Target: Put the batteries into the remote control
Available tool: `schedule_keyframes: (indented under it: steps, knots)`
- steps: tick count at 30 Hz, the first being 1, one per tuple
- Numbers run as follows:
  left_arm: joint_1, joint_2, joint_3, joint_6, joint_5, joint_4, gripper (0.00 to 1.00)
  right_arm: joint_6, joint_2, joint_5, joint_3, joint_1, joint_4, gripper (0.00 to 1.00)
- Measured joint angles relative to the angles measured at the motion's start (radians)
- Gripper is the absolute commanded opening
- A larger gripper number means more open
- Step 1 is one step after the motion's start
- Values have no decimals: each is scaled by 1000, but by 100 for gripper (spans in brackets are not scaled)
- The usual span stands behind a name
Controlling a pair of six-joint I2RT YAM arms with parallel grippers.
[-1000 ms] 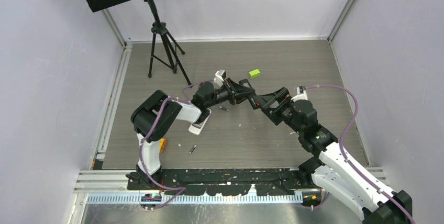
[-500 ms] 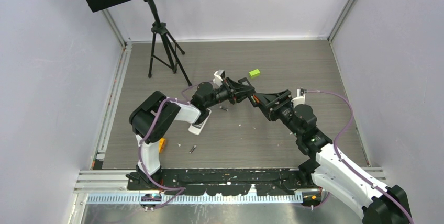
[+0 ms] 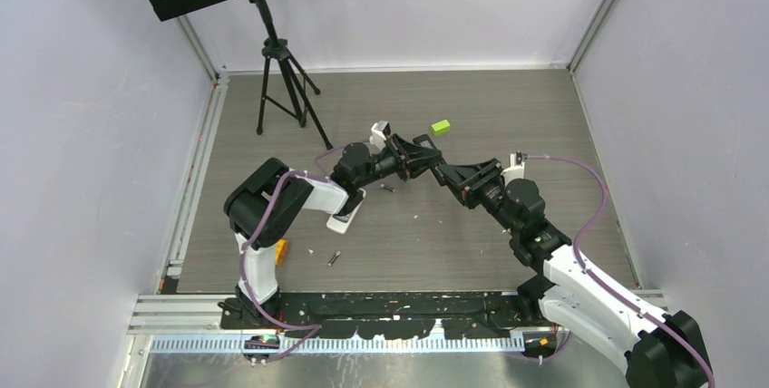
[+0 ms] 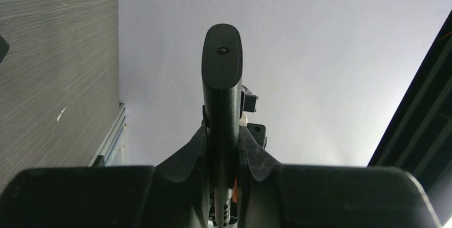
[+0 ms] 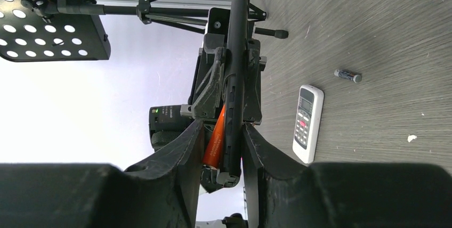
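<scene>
My left gripper (image 4: 223, 148) is shut on a black remote control (image 4: 222, 95), held edge-on above the table; in the top view the left gripper (image 3: 410, 160) and the remote control (image 3: 428, 167) are at mid-table. An orange-red battery (image 5: 216, 140) lies tilted against the remote's (image 5: 237, 68) open side. My right gripper (image 5: 223, 129) meets it end-on, one finger against the battery and the other against the remote's back. From above, the right gripper (image 3: 446, 175) touches the left one's load. Two dark batteries (image 3: 388, 189) (image 3: 334, 257) lie loose on the table.
A white remote (image 3: 347, 209) lies face up under the left arm, beside a loose battery (image 5: 347, 75). A lime-green block (image 3: 441, 126) sits further back, an orange block (image 3: 282, 250) by the left base. A music stand's tripod (image 3: 277, 71) stands at the back left.
The right arm has shifted and turned slightly at the held remote, and its jaws have narrowed from wide open onto the battery and the remote. The left arm has stayed put.
</scene>
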Motion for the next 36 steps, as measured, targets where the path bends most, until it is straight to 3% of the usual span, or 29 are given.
schedule_keyframes:
  steps: [4,12,14,18,22,32,36]
  knots:
    - [-2,-2,0,7,-5,1,0,4,6,-2,0,0,-1,24]
    - [-3,-5,0,20,-21,2,0,10,33,-2,0,0,13,26]
    - [-2,-6,0,26,-26,-3,0,10,39,-2,0,-1,17,36]
    - [-18,-15,0,44,-17,-7,0,-2,38,-4,-4,0,16,70]
    - [-27,-26,0,74,-2,-7,0,-31,-10,-5,-23,0,2,82]
    - [13,-87,-69,168,39,-26,0,-187,-88,-63,-24,-2,-63,83]
    - [60,-143,-115,268,81,-62,0,-299,-83,-47,27,-5,-193,74]
